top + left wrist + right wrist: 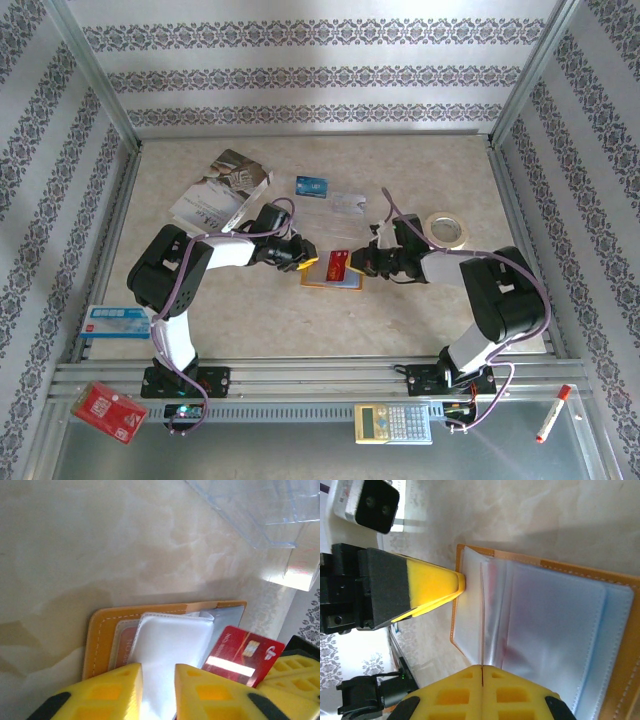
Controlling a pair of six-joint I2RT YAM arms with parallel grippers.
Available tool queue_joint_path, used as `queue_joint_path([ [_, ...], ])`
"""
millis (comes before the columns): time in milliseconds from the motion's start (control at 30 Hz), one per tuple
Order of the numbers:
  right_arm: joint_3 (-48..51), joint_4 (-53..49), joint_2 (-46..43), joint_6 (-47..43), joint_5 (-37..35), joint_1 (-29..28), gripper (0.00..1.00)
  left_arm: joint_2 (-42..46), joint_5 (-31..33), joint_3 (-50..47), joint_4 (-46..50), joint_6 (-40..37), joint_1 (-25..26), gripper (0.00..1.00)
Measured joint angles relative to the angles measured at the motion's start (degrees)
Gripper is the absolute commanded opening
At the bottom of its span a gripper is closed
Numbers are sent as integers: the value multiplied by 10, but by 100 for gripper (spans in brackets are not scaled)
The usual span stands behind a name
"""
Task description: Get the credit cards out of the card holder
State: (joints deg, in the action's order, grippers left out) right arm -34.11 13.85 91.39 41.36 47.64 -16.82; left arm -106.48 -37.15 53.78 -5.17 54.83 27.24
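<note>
Right pincer gripping red card, card holder beneath

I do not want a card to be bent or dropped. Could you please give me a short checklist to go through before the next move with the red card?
1. Right pincer closed on the red card: ok.
2. Red card free of the card holder: cannot tell; its inner end lies behind a pocket leaf.
3. Left pincer steadying the card holder: cannot tell; its jaws stand apart at the holder's edge.
4. Blue card and grey-white card out on the table: ok.
5. Bare table nearby to lay the red card on: ok.
</note>
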Motion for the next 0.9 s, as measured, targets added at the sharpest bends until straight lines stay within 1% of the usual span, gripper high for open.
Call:
queue_joint_path([
  [67,6,-5,-23,-5,1,13,0,10,-2,2,3,-3,0,40],
  [133,10,-12,-55,-11,5,25,0,26,-5,5,4,-5,0,50],
  [267,6,-12,-104,-13,20,32,0,58,-20,14,-12,0,0,65],
  [400,-9,-3,-111,-7,43,32,0,75,-46,11,-72,19,0,73],
  [500,-22,12,-111,6,60,32,0,77,-68,3,-133,38,0,74],
  [567,-30,30,-111,21,73,32,0,77,-83,0,-161,47,0,72],
  [600,-32,38,-111,25,78,32,0,77,-90,0,-172,52,0,69],
  [767,-36,71,-111,50,98,32,0,77,-127,0,-228,75,1,46],
  [800,-36,75,-110,53,100,32,0,77,-134,-1,-241,80,1,44],
  [900,-36,91,-105,64,104,32,0,77,-152,-1,-278,96,1,29],
])
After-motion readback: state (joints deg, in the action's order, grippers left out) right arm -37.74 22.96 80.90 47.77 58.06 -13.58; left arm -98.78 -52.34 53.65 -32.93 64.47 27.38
